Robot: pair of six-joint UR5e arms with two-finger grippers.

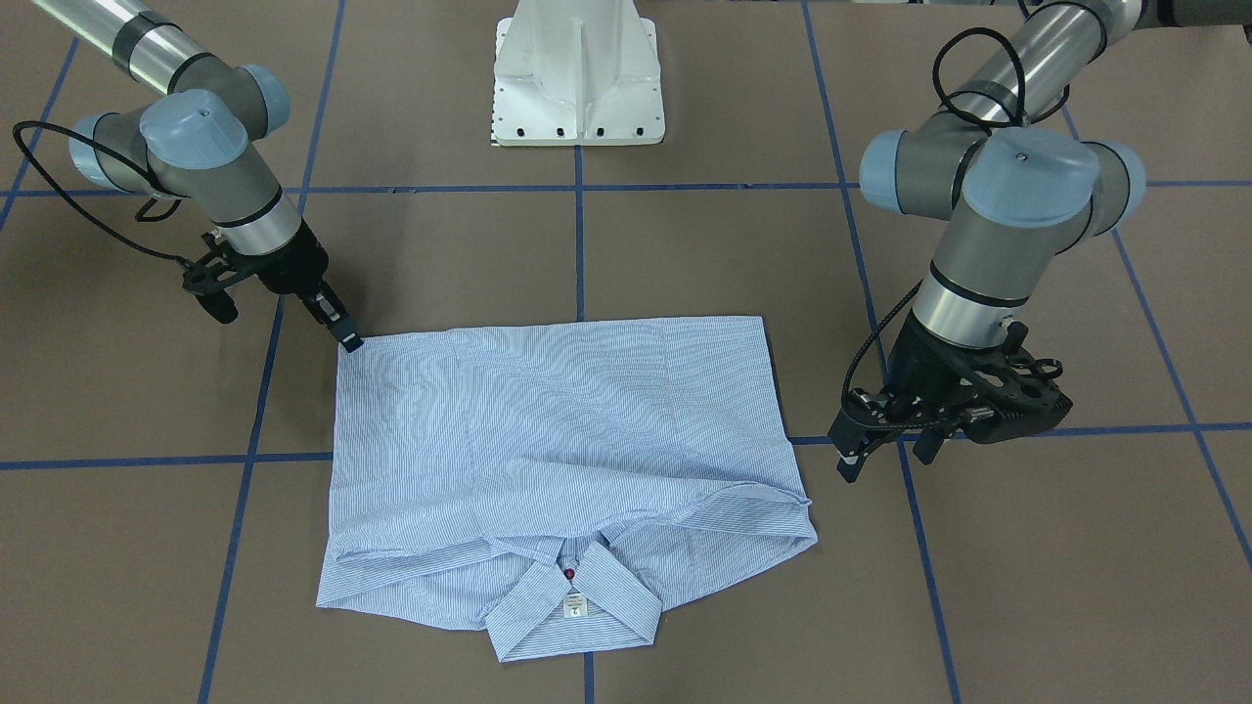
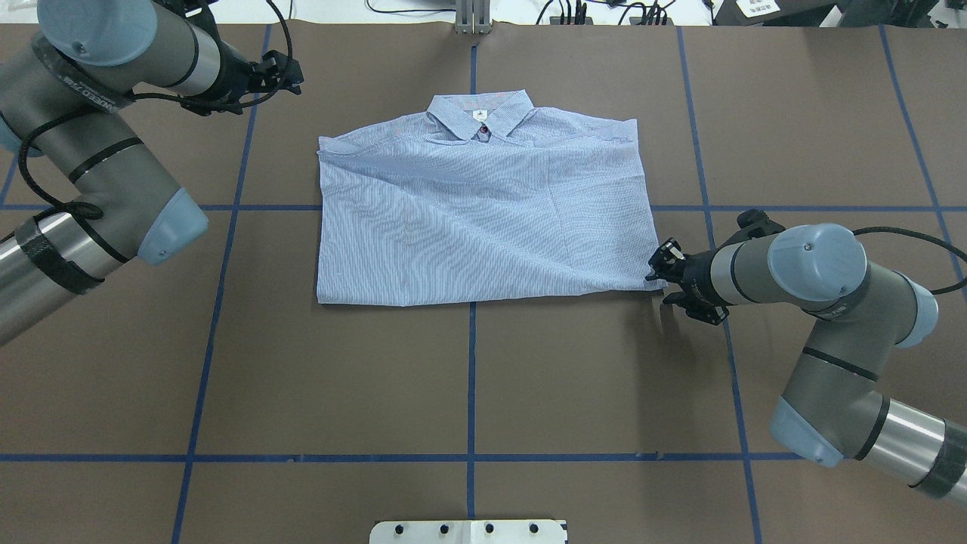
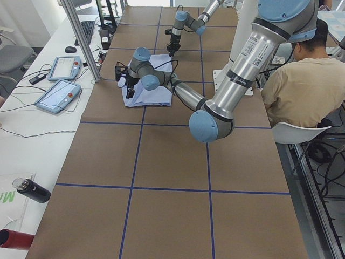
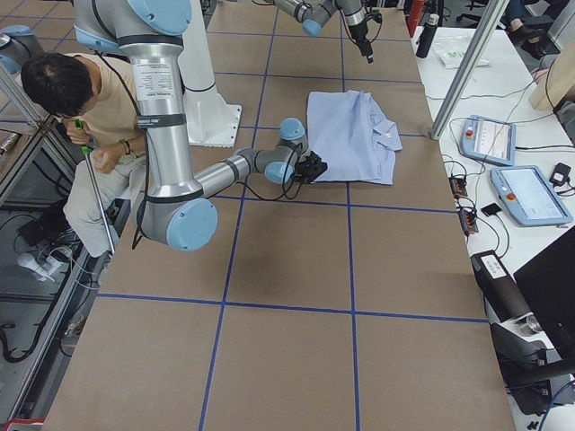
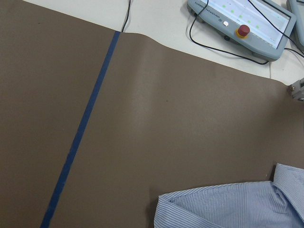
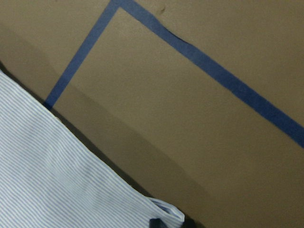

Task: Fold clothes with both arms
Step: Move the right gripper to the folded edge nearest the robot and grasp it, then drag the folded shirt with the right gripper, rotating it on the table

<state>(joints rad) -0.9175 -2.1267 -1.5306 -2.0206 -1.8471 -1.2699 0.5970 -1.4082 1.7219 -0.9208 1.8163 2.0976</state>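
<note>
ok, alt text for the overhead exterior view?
A striped blue-and-white shirt lies folded into a rough rectangle mid-table, collar at the far edge. The right gripper is closing on its near right corner; the left gripper hangs open off the shirt, beyond its far left corner, above the brown table.

Shirt (image 1: 558,420) neck tag (image 1: 574,603) print too small.
</note>
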